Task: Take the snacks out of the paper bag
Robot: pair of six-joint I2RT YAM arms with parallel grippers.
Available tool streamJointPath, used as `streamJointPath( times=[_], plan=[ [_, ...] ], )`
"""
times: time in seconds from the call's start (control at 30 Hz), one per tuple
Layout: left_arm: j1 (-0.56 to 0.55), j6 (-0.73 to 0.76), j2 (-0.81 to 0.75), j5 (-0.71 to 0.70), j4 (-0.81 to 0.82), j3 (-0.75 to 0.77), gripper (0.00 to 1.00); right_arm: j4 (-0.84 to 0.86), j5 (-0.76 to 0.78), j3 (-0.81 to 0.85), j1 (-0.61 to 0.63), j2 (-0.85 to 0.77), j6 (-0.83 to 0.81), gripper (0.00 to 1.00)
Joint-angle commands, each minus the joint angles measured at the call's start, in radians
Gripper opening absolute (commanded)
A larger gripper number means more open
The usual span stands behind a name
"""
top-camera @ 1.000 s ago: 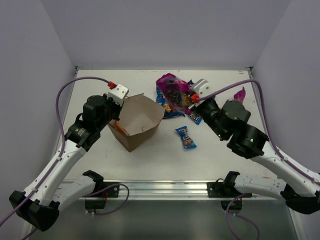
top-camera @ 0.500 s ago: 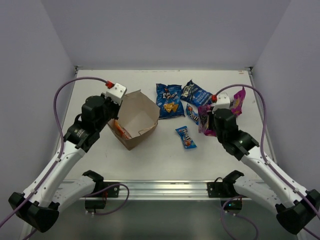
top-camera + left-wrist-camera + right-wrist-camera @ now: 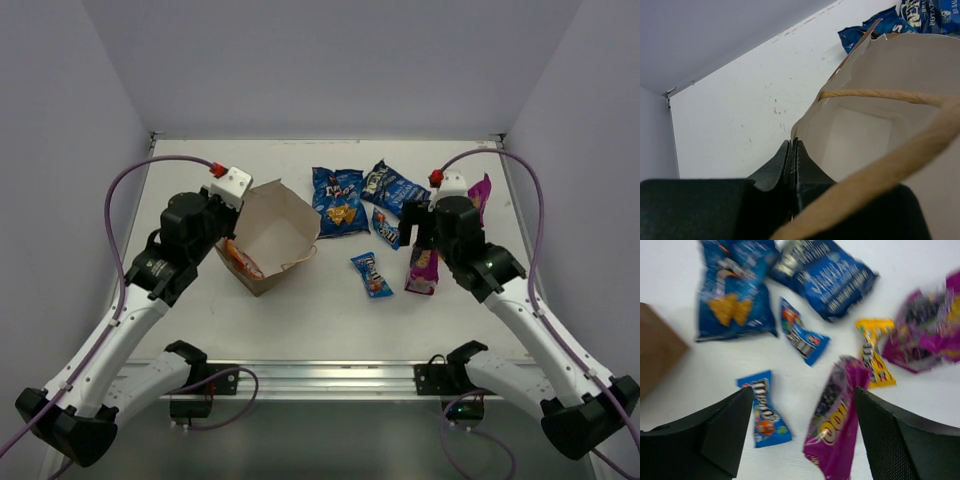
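The brown paper bag [image 3: 268, 238] stands tilted at left centre with its mouth open. My left gripper [image 3: 229, 220] is shut on the bag's rim [image 3: 796, 131], and a twisted handle [image 3: 880, 93] crosses the mouth. Something orange-red [image 3: 240, 260] shows inside the bag. My right gripper [image 3: 421, 228] hangs open over the table. A purple snack bag [image 3: 837, 425] lies loose below its spread fingers [image 3: 725, 430], touching neither. Around it lie two small blue candy packs [image 3: 765, 412] [image 3: 802, 337], a yellow pack [image 3: 872, 352], a second purple bag [image 3: 930, 330] and two blue chip bags [image 3: 338, 200] [image 3: 392, 185].
The white table [image 3: 200, 320] ends in a metal rail [image 3: 330, 375] at the near edge. Grey walls close in the back and both sides. The second purple bag [image 3: 478, 200] lies close to the right wall.
My right gripper carried the purple bag from beside the paper bag to the right, then opened and let it go. The left gripper kept its hold on the bag rim.
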Motion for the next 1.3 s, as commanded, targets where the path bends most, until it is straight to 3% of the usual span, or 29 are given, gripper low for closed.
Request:
streamJointPath(
  times=[0.0, 0.13, 0.27, 0.4, 0.67, 1.0, 1.27],
  plan=[
    [-0.002, 0.026, 0.000, 0.018, 0.067, 0.058, 0.00, 0.005, -0.161, 0.236, 0.049, -0.055, -0.100, 0.85],
    [0.000, 0.025, 0.000, 0.031, 0.067, 0.051, 0.00, 0.094, -0.279, 0.338, 0.202, -0.006, -0.149, 0.84],
    [-0.002, 0.028, -0.003, 0.039, 0.064, 0.046, 0.00, 0.160, -0.360, 0.453, 0.377, 0.139, -0.149, 0.83],
    [-0.002, 0.028, -0.002, 0.042, 0.062, 0.046, 0.00, 0.251, -0.390, 0.552, 0.477, 0.309, -0.131, 0.80],
    [-0.002, 0.022, -0.012, 0.065, 0.061, 0.063, 0.00, 0.351, -0.451, 0.560, 0.545, 0.526, -0.077, 0.71],
    [-0.002, -0.066, 0.001, 0.143, 0.067, 0.071, 0.00, 0.536, -0.465, 0.373, 0.571, 0.653, -0.018, 0.73],
    [-0.002, -0.123, -0.005, 0.174, 0.056, 0.041, 0.00, 0.545, -0.480, 0.359, 0.571, 0.731, -0.007, 0.77]
  ],
)
